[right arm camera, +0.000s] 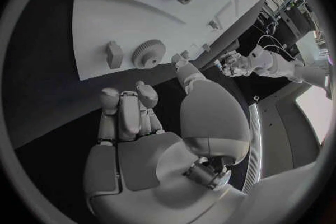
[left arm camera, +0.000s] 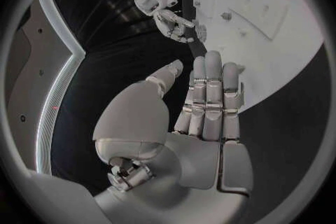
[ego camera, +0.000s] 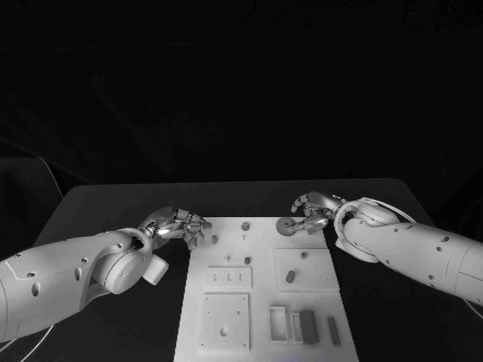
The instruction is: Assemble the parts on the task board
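Observation:
The white task board (ego camera: 266, 249) lies in the middle of the table, also seen as the task board (left arm camera: 280, 56) and the task board (right arm camera: 140, 0). A toothed gear (ego camera: 288, 225) lies flat near its far right corner; the same gear (right arm camera: 148, 54) sits beside a small block (right arm camera: 114, 55). My right hand (ego camera: 309, 210) hovers just right of the gear, fingers partly bent, thumb (right arm camera: 183, 70) reaching toward it, nothing held. My left hand (ego camera: 183, 226) is at the board's far left edge, its fingers (left arm camera: 210, 98) partly bent and empty.
Small pegs (ego camera: 245, 225) and an oval piece (ego camera: 290, 276) stand on the board. Grey bars (ego camera: 308, 326) lie at its near right corner. Raised square plates (ego camera: 226, 320) fill its near left. Black table surrounds the board.

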Controlling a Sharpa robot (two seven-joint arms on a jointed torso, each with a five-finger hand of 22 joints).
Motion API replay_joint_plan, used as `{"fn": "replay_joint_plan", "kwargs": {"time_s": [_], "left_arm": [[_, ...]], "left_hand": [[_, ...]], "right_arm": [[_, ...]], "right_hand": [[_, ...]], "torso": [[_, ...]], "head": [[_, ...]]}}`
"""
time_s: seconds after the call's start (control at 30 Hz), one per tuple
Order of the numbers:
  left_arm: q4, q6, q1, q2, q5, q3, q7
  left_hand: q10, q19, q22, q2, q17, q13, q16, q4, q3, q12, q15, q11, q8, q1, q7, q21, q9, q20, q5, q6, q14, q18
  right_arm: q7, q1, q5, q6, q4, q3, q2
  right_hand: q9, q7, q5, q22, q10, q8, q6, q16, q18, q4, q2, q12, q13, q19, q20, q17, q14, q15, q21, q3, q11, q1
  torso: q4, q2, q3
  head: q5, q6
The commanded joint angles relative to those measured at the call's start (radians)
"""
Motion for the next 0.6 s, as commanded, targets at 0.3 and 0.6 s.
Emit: {"fn": "replay_joint_plan", "kwargs": {"time_s": [0.3,0.6], "left_arm": [[0.005,0.028,0.001,0.0,0.04,0.001,-0.003],[0.011,0.031,0.001,0.0,0.041,0.001,-0.009]], "left_hand": [[-0.006,0.007,-0.001,0.0,0.002,0.0,0.004,-0.001,-0.007,-0.004,0.0,0.002,-0.007,-0.009,0.0,0.0,-0.001,-0.003,0.004,0.003,-0.003,0.012],[-0.005,0.008,-0.002,0.0,0.002,0.0,0.005,0.0,-0.008,-0.004,0.0,0.002,-0.007,-0.009,0.0,0.0,-0.001,-0.003,0.004,0.004,-0.003,0.012]], "right_arm": [[0.033,-0.01,0.01,0.051,-0.07,0.0,0.049],[0.039,-0.011,0.01,0.052,-0.1,0.0,0.065]], "right_hand": [[-0.003,0.024,0.001,0.0,-0.006,-0.007,-0.041,0.001,-0.004,0.0,0.003,0.002,0.004,-0.004,0.0,0.001,-0.005,0.0,0.101,-0.007,0.001,-0.011],[-0.002,0.023,0.002,0.002,-0.007,0.003,-0.04,0.01,-0.004,0.005,0.018,0.011,0.009,-0.003,-0.001,0.005,-0.006,0.0,0.105,-0.005,0.002,-0.016]], "torso": [[0.0003,0.0,-0.0025],[-0.0004,0.0,-0.0036]], "head": [[0.001,-0.005],[0.009,-0.007]]}}
